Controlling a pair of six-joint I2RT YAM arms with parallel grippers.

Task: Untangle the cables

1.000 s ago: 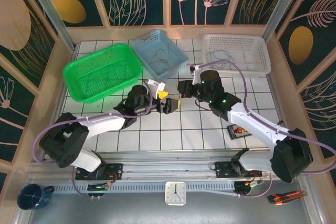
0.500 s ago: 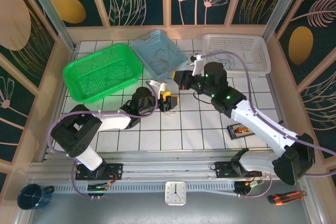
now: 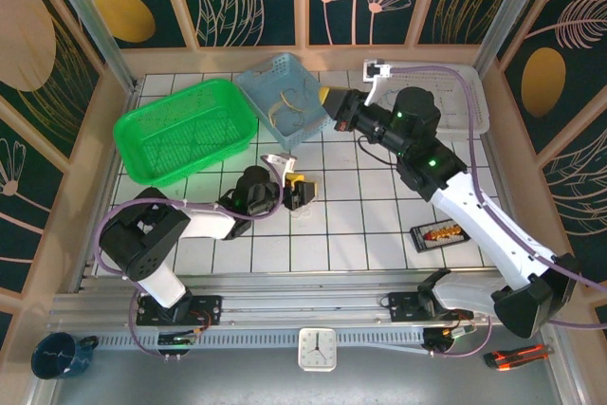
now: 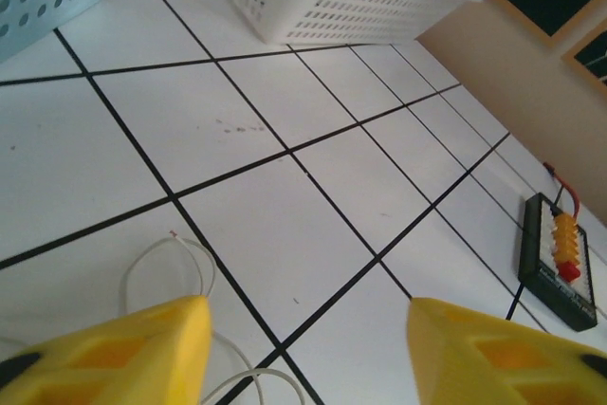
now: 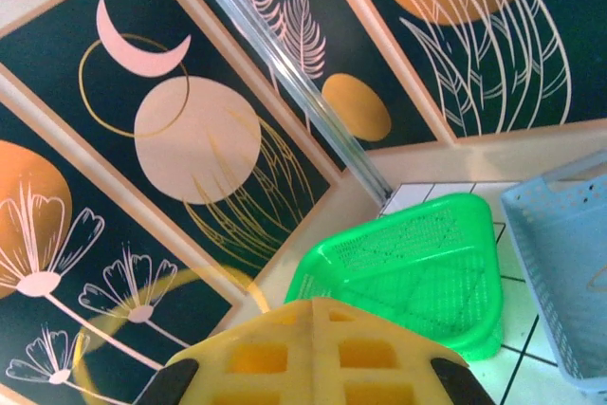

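A thin white cable (image 4: 163,251) lies looped on the tile, running under the left one of my left gripper's yellow fingers (image 4: 114,353). My left gripper (image 3: 300,193) sits low on the table, open, with part of the white cable on the tile between its jaws. Raised high over the table, my right gripper (image 3: 328,100) is shut. A pale yellowish cable (image 3: 285,100) hangs in a loop from it. In the right wrist view that cable (image 5: 248,284) is a blurred strand running up to the closed tips of my right gripper (image 5: 313,303).
A green basket (image 3: 185,130) stands at the back left and a white basket (image 3: 446,82) at the back right, partly behind my right arm. A black board with yellow connectors (image 3: 439,234) lies on the tiles to the right.
My right gripper rose from beside the left gripper, carrying the yellowish cable. My left gripper narrowed its jaws and stayed low on the table.
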